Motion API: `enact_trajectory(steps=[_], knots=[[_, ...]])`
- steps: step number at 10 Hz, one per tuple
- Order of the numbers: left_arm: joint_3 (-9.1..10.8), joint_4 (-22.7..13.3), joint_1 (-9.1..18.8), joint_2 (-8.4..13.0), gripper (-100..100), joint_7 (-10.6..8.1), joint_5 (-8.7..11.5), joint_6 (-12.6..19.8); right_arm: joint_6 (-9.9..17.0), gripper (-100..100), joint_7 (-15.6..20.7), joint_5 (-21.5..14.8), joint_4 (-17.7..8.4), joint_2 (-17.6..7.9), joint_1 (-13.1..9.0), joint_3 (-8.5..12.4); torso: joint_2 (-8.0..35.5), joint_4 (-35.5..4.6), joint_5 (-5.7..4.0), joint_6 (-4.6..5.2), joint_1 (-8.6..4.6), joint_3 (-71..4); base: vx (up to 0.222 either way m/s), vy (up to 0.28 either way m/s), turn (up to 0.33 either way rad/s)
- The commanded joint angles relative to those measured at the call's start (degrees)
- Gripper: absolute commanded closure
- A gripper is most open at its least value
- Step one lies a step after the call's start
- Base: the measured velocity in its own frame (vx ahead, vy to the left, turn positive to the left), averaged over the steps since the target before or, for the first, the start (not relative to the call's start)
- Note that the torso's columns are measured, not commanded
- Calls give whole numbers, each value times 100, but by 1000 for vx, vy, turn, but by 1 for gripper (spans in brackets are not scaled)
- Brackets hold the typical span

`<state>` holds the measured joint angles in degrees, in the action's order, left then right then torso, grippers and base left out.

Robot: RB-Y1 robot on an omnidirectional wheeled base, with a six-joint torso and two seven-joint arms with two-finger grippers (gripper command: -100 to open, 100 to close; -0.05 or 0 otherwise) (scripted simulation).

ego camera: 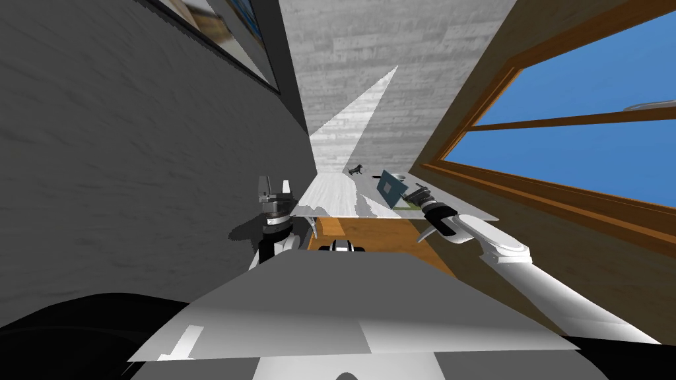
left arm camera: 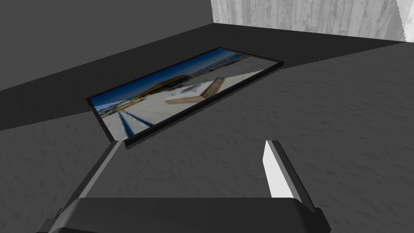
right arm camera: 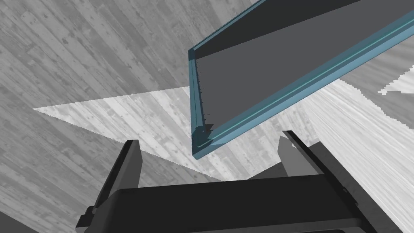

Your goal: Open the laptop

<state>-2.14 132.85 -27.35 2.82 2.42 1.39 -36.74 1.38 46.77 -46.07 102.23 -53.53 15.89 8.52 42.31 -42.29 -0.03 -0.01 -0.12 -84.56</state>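
Note:
The laptop point(ego camera: 392, 189) stands on the white table point(ego camera: 333, 194) with its teal lid raised and tilted back. In the right wrist view the lid point(right arm camera: 283, 60) shows a dark screen inside a teal rim, and its lower corner hangs between my fingers without touching them. My right gripper point(ego camera: 412, 196) point(right arm camera: 210, 155) is open at the lid's near edge and holds nothing. My left gripper point(ego camera: 275, 187) point(left arm camera: 194, 162) is raised beside the table's left end, open and empty.
A small dark dog figure point(ego camera: 356, 170) stands at the far end of the table. A wood-framed window point(ego camera: 568, 132) runs along the right, close behind the laptop. A dark grey wall point(ego camera: 132, 152) lies to the left. Brown floor point(ego camera: 370, 231) shows under the table.

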Motion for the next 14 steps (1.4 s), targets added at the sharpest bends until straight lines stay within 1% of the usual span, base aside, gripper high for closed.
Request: enact_trajectory(steps=[1, 2, 4, 6, 10, 11, 12, 14], knots=[[0, 0, 0, 0, 0, 0, 0, 0, -1, 100, -2, 1, 0, 1, -1, 0, 5, -2, -2, 1, -5, 4, 2, 6, 6], [0, 0, 0, 0, 0, 0, 0, 0, -69, 100, -225, 214, -147, 10, -87, -7, 5, -6, 2, 5, 0, 3, -16, -56, 38], [1, -1, 1, 1, 0, 0, 0, 0, -133, 100, -447, 427, -295, 16, -177, -5, 2, 1, -9, 6, -25, 2, -47, -99, 53], [1, -1, 1, 1, 0, 0, 0, 0, -197, 100, -670, 641, -443, 22, -268, -3, -17, 11, -13, 18, -19, -9, -35, -80, 24], [1, 0, 0, 1, 0, 0, 0, 0, -325, 100, -1116, 1067, -739, 35, -448, 1, -31, 17, -17, 11, -26, -18, -29, -79, 26], [1, 0, 0, 1, 0, 0, 0, 0, -349, 100, -1021, 988, -686, 56, -425, 14, -29, 15, -15, 7, -25, -17, -13, -39, 6], [1, -1, 0, 1, 0, 0, 0, 0, -437, 100, -1196, 1150, -872, 223, -526, 5, -27, 16, -8, 3, 2, -15, -25, -79, 27], [1, 0, 1, 1, 0, 0, 0, 0, -521, 100, -1340, 1297, -1055, 393, -617, -12, -27, 25, -26, -2, -25, -13, -30, -115, 49]])
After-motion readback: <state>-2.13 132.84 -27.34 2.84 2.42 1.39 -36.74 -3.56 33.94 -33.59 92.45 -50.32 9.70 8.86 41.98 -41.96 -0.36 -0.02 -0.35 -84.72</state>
